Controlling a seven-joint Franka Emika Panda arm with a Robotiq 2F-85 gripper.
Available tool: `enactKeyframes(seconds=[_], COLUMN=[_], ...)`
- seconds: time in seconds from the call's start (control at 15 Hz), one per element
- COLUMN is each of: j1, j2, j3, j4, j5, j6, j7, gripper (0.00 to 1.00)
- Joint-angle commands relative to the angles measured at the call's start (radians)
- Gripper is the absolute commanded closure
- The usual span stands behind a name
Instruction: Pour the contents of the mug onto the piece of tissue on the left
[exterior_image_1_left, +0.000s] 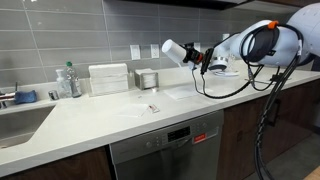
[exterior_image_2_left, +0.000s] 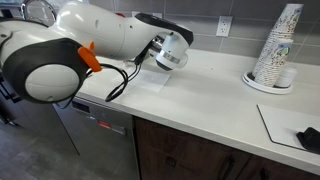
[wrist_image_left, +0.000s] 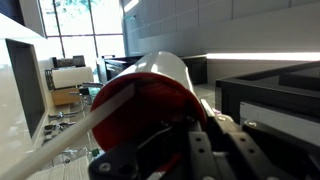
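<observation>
My gripper (exterior_image_1_left: 201, 59) is shut on the white mug (exterior_image_1_left: 176, 50) with red trim and holds it on its side in the air above the counter. In an exterior view the mug (exterior_image_2_left: 172, 55) lies tilted at the gripper (exterior_image_2_left: 153, 48). The wrist view is filled by the mug (wrist_image_left: 150, 85), white outside and red near the fingers (wrist_image_left: 190, 125). The thin white piece of tissue (exterior_image_1_left: 138, 108) lies flat on the counter, below and to the left of the mug. A few tiny bits (exterior_image_1_left: 153, 107) sit at its edge. The inside of the mug is red.
A white ribbed box (exterior_image_1_left: 108, 78), a tall bottle (exterior_image_1_left: 68, 80) and a small metal canister (exterior_image_1_left: 148, 78) stand along the back wall. A sink (exterior_image_1_left: 20, 122) is at the left. A fainter sheet (exterior_image_1_left: 185, 93) lies under the arm. A stack of paper cups (exterior_image_2_left: 278, 50) stands far right.
</observation>
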Motion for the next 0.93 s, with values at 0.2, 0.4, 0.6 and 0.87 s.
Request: enactKeyframes(seconds=[0.2, 0.4, 0.6, 0.87], j1=[0.018, 0.011, -0.025, -0.026], j2=[0.025, 0.027, 0.052, 0.065], j3=[-0.05, -0.035, 0.063, 0.081], j4=[0.09, 0.097, 0.087, 0.092], j5=[-0.007, 0.014, 0.106, 0.14], j6=[0.029, 0.029, -0.035, -0.036], j7=[0.033, 0.046, 0.115, 0.169], gripper=[0.98, 0.98, 0.98, 0.98])
